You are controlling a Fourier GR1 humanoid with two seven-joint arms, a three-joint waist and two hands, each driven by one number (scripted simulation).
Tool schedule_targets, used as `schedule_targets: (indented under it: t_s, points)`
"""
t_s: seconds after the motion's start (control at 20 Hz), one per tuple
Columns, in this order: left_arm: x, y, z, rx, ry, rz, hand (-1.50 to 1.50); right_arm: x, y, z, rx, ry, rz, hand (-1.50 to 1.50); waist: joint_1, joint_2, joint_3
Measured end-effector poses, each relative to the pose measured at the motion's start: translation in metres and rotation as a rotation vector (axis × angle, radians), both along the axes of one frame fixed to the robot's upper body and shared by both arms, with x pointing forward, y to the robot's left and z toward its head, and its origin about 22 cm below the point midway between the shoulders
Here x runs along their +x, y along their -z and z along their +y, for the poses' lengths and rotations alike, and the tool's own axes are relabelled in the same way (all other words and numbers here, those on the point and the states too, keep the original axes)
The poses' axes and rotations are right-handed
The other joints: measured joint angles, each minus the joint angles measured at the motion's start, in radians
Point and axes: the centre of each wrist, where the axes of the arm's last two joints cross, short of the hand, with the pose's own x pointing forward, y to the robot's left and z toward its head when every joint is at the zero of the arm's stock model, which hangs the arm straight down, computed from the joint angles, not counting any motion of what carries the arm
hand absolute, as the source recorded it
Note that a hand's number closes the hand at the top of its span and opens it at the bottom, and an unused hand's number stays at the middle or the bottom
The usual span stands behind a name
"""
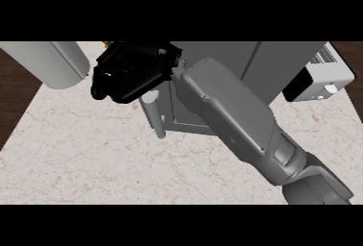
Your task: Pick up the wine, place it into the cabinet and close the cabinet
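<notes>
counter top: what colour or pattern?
Pale beige marble with thin brown veins across the counter top; the head view shows it best.

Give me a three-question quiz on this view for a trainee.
1. True or false: the right forearm enters from the view's lower left.
2. What stands to the right of the cabinet? A: a white appliance. B: a red bowl. C: a stack of plates.
3. Fill in: in the view, the pale bar handle shows just ___ the right hand.
Key: 1 false; 2 A; 3 below.
</notes>
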Motion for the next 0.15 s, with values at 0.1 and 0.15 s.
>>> schedule_targets:
  t_s: [0.1,0.15]
  points:
    - [0.0032,-0.0029,-0.0008,0.008,0.012,-0.002,-1.50,-0.0008,0.0005,0.0005,0.012,0.001,-0.012,1.50,-0.002,0.001,-0.002]
    - [0.0038,-0.0025,-0.0020,0.010,0.018,0.000,-1.50,-0.0013,0.0009,0.0013,0.018,0.006,-0.014,1.50,-0.004,0.001,-0.003]
